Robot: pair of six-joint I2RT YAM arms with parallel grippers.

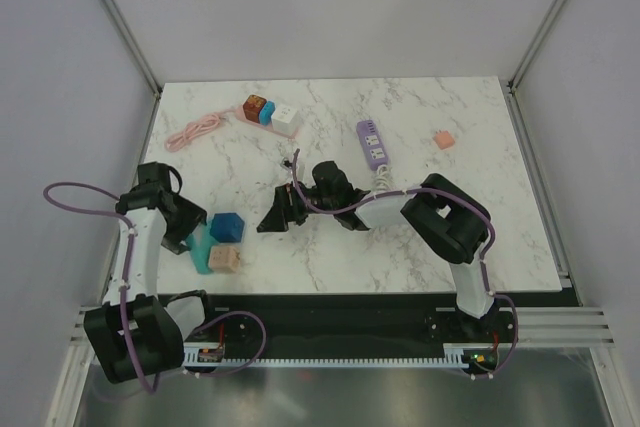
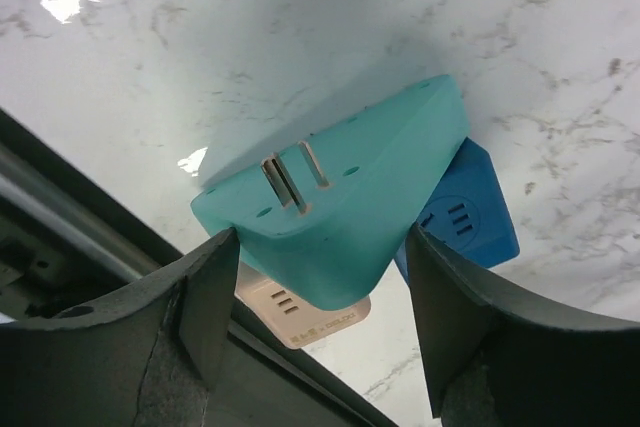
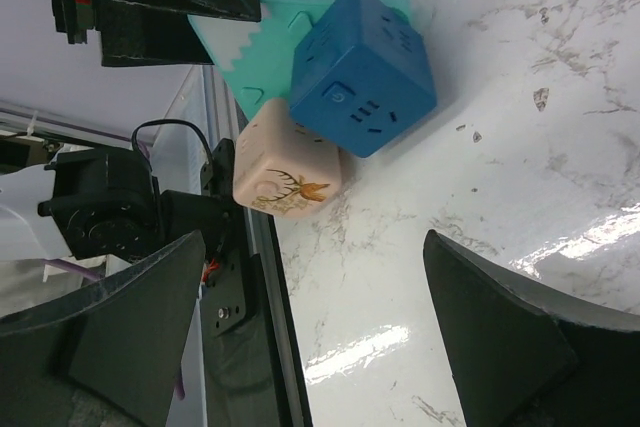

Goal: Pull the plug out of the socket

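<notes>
Prob. stiff, light, slick plastic — pinch teal plug (image 2: 370, 157) by flat sides; L gripper (image 2: 320, 239) astride it, grip unclear — R gripper (image 3: 312, 247) wide open, empty.

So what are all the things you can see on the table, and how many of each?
Socket block: one, teal, near left of table.
Blue cube: one, blue, against the socket block.
Beige cube: one, beige, against the socket block, nearest the edge.
Power strip: one, purple, back middle.
Cube row: one, brown, blue and white, back left.
Cable: one, pink, beside the cube row.
Small block: one, salmon pink, back right.
Table: one, white marble.
Left end effector: one, black, straddling the socket block.
Right end effector: one, black, open, mid-table.
</notes>
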